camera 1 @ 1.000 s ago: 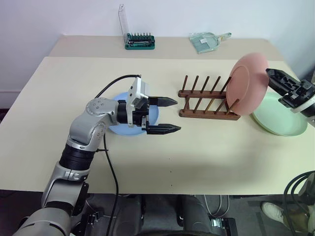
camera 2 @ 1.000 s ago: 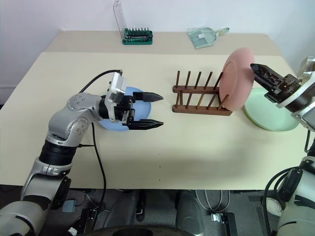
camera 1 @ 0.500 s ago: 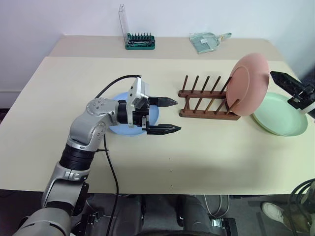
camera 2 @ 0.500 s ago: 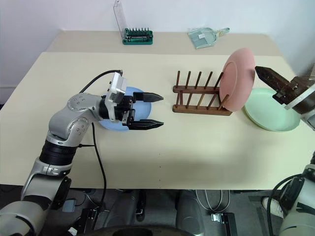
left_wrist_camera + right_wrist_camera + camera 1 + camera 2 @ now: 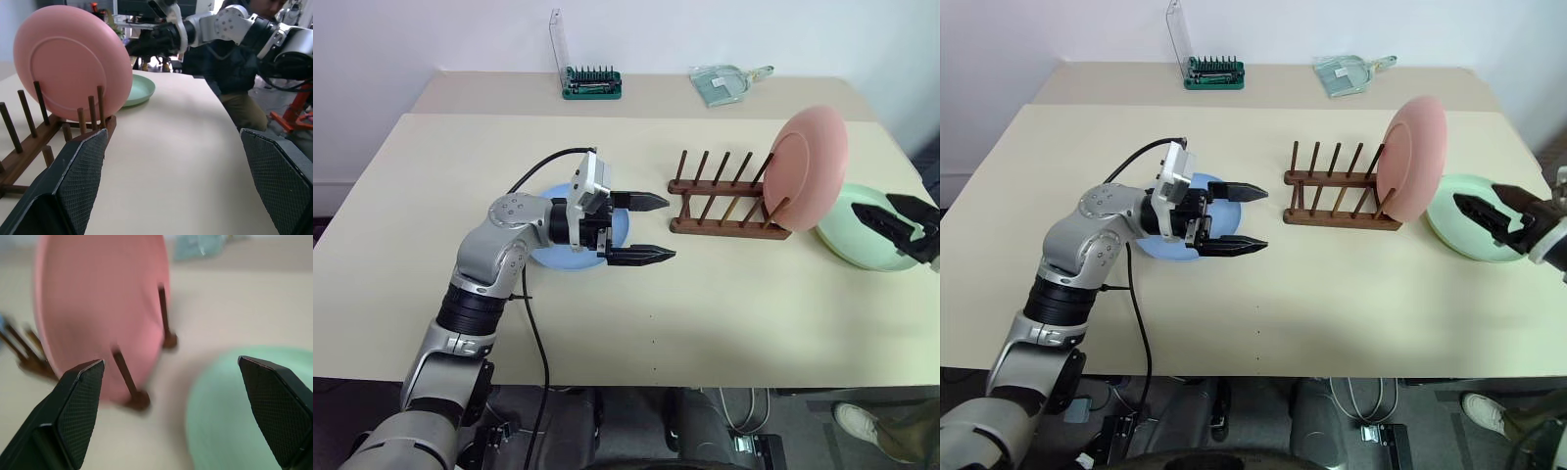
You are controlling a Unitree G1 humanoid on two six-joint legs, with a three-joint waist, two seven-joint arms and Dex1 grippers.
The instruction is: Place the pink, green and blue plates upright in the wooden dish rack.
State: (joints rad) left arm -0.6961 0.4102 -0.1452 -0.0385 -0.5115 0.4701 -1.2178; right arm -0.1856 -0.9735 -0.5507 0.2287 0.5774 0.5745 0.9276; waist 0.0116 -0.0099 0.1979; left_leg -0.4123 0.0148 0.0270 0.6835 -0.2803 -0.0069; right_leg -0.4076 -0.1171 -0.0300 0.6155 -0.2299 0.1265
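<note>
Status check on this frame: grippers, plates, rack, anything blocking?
Left gripper open, empty, over blue plate. Right gripper open, empty, over green plate. Pink plate upright in wooden dish rack. Remaining slots unobstructed.

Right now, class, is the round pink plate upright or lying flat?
Upright: the round pink plate stands on edge between end pegs of the dark wooden rack.

Pink plate (image 5: 810, 166): uniform salmon pink, no pattern. Green plate (image 5: 862, 238): pale mint green, plain. Blue plate (image 5: 570, 252): light sky blue, plain. Wooden dish rack (image 5: 720, 204): mostly dark brown. Table (image 5: 724, 304): cream beige, with a couple of small dark dots. Bit case (image 5: 591, 82): green base with a clear lid. Gripper fingers (image 5: 78, 171): black, cross-hatched pads.
</note>
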